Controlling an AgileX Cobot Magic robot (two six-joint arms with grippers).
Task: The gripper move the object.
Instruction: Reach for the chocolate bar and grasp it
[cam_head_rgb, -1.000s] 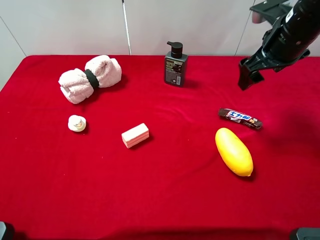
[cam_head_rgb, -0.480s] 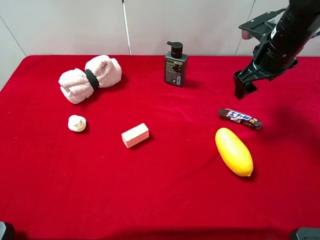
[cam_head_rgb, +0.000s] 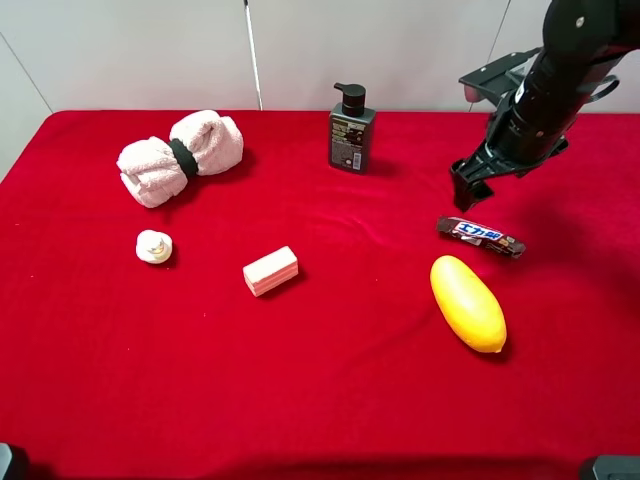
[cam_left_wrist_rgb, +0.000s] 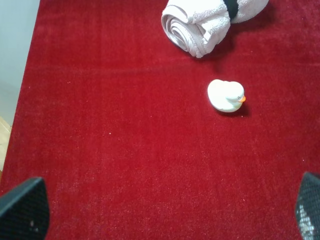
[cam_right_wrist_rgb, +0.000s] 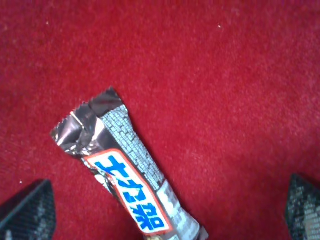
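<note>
The object is a slim candy bar (cam_head_rgb: 480, 237) in a dark brown wrapper with a white, blue and red label. It lies flat on the red cloth at the right, just behind the yellow fruit. My right gripper (cam_head_rgb: 468, 190) hangs a little above and behind its left end, not touching it. In the right wrist view the candy bar (cam_right_wrist_rgb: 127, 180) lies slanted between the two spread fingertips (cam_right_wrist_rgb: 27, 210), so the right gripper (cam_right_wrist_rgb: 165, 212) is open and empty. The left gripper (cam_left_wrist_rgb: 165, 207) also stands open over bare cloth.
A yellow oval fruit (cam_head_rgb: 468, 303) lies just in front of the bar. A dark pump bottle (cam_head_rgb: 351, 130) stands at the back centre. A pink block (cam_head_rgb: 271, 270), a small white duck (cam_head_rgb: 153, 246) and a rolled towel (cam_head_rgb: 180, 156) occupy the left half.
The right arm has come down and to the left, bringing its open gripper close above the candy bar. Nothing on the cloth has moved.
</note>
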